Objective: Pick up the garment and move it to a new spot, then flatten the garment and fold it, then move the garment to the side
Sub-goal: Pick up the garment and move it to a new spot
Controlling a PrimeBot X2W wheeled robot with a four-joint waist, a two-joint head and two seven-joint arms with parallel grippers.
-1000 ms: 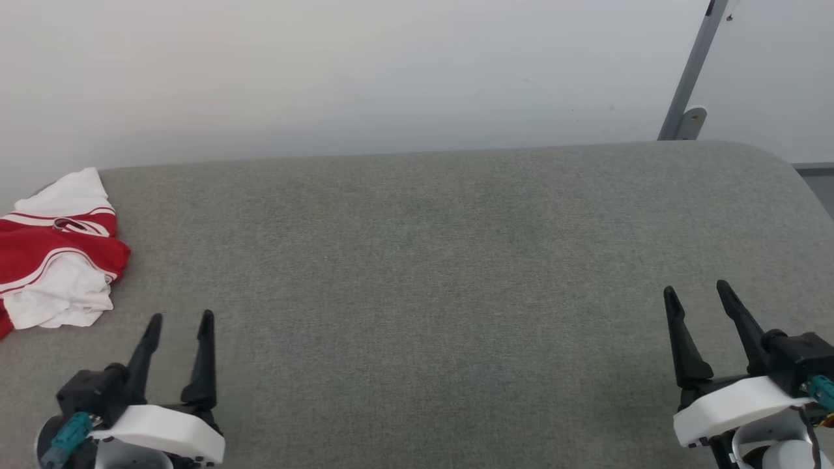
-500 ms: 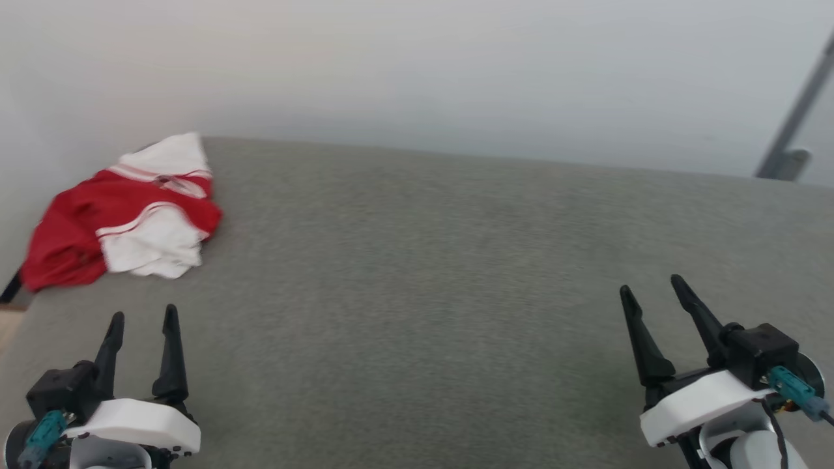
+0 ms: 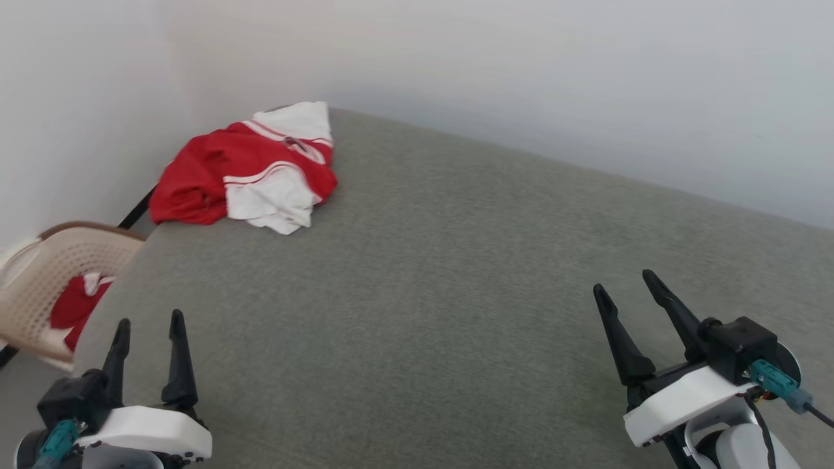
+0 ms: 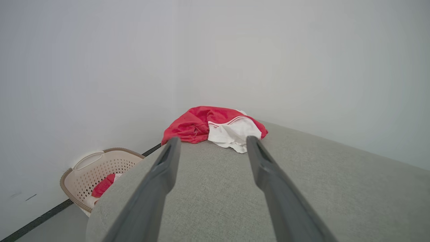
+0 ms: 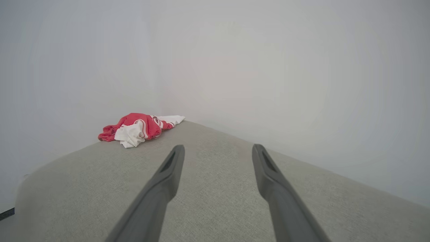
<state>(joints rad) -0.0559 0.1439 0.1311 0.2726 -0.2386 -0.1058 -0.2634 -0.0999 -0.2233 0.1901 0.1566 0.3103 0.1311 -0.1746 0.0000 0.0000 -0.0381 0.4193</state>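
The garment (image 3: 244, 169), red with white sleeves and striped trim, lies crumpled at the far left corner of the grey padded table (image 3: 443, 293). Its number and lettering are hidden in the folds. My left gripper (image 3: 148, 320) hovers open at the near left edge, well short of the garment. Open as well, my right gripper (image 3: 624, 281) is low on the right side. In the left wrist view the garment (image 4: 215, 127) sits just beyond the open left gripper (image 4: 211, 141). Off to the far left of the right gripper (image 5: 217, 148) I see the garment (image 5: 137, 127).
A beige perforated laundry basket (image 3: 45, 273) with red cloth in it stands on the floor off the table's left edge; the basket (image 4: 97, 171) also appears low in the left wrist view. White walls meet in a corner behind the garment.
The head camera has swung left, so the garment now sits nearer the picture's middle and the basket has come into view. Both grippers stay open and hold nothing.
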